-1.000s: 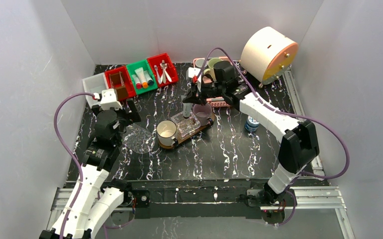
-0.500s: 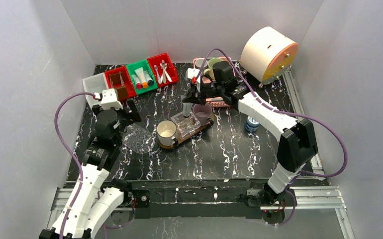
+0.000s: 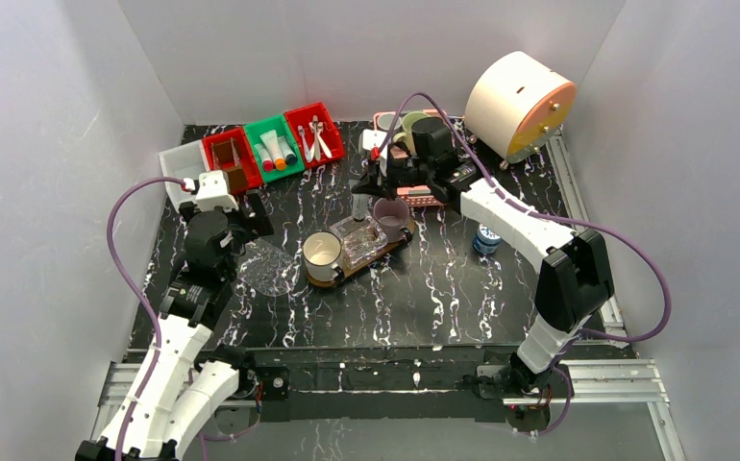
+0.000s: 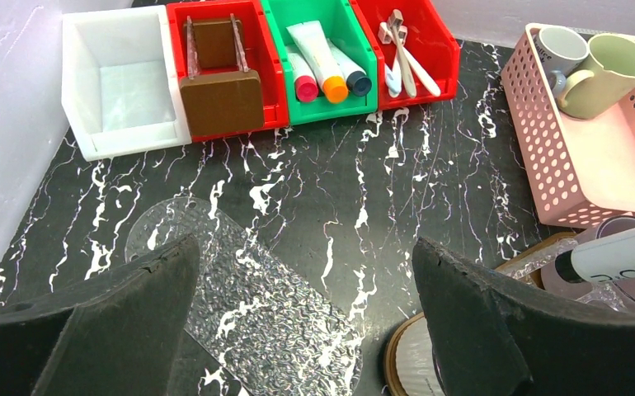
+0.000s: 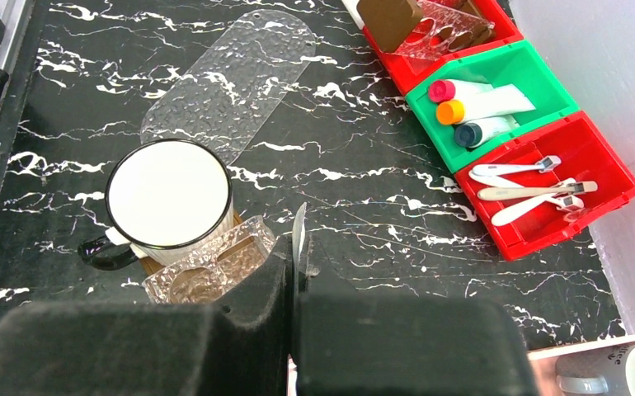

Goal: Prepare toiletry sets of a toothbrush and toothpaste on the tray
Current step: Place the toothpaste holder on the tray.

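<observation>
My right gripper (image 3: 366,184) is shut on the flat crimped end of a white toothpaste tube (image 3: 359,206), which hangs cap down over the tray (image 3: 395,247), next to a purple mug (image 3: 392,213). In the left wrist view this tube (image 4: 619,252) shows a dark cap. In the right wrist view only its thin edge (image 5: 298,227) sticks out of the shut gripper (image 5: 296,256). A white mug (image 5: 168,194) and a clear plastic insert (image 5: 211,272) also sit on the tray. My left gripper (image 4: 306,256) hangs open over the table, above a clear plastic lid (image 4: 256,297).
At the back stand a white bin (image 4: 120,82), a red bin of brown blocks (image 4: 219,78), a green bin of tubes (image 4: 326,66) and a red bin of toothbrushes (image 4: 405,62). The pink basket (image 4: 545,140) holds two mugs. A cream drum (image 3: 518,101) and a small blue jar (image 3: 486,237) are on the right.
The right gripper with the tube has shifted very slightly. The left arm holds still.
</observation>
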